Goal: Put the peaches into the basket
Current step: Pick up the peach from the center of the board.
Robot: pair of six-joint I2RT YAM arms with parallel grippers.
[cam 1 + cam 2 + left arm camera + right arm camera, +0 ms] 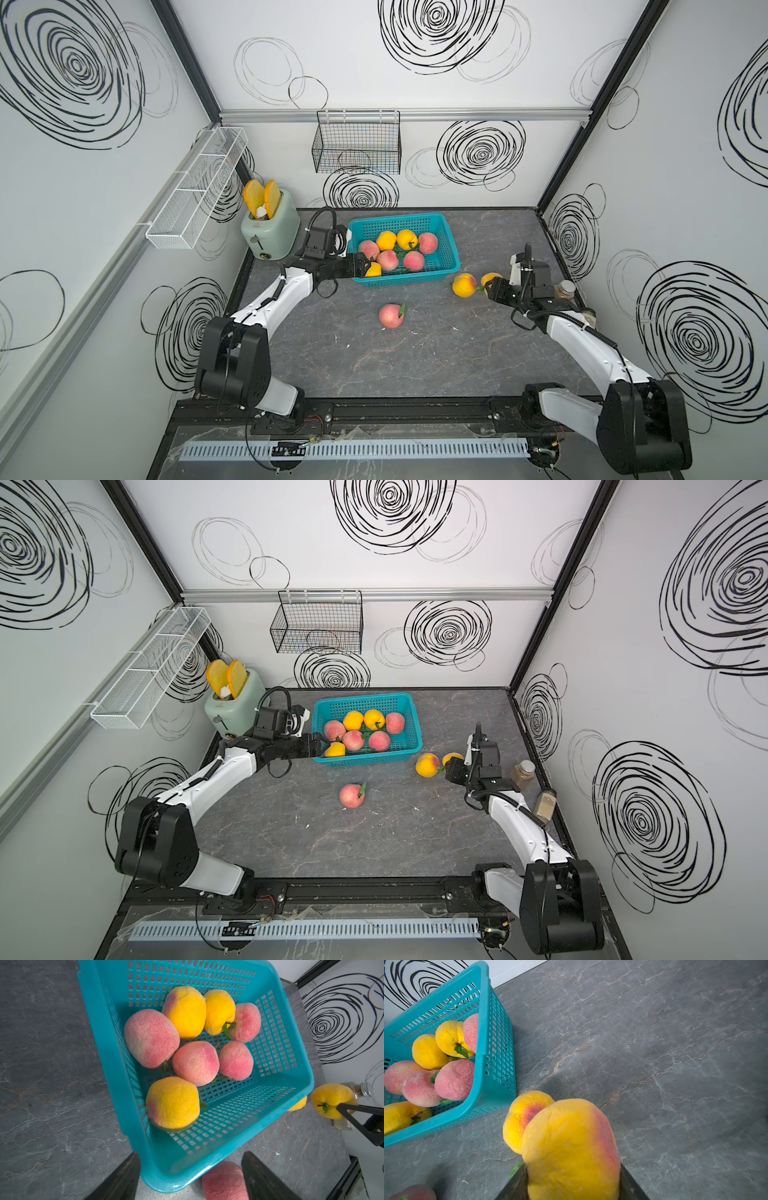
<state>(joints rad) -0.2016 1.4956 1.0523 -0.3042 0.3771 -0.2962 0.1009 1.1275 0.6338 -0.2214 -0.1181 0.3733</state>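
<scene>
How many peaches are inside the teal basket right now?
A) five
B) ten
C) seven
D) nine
C: the left wrist view shows four pink peaches and three yellow peaches lying inside the teal basket.

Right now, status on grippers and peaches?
Left gripper open, empty, over basket corner. Right gripper shut on yellow peach. Seven peaches in basket; pink peach loose on table. Second yellow peach between held one and basket.
</scene>
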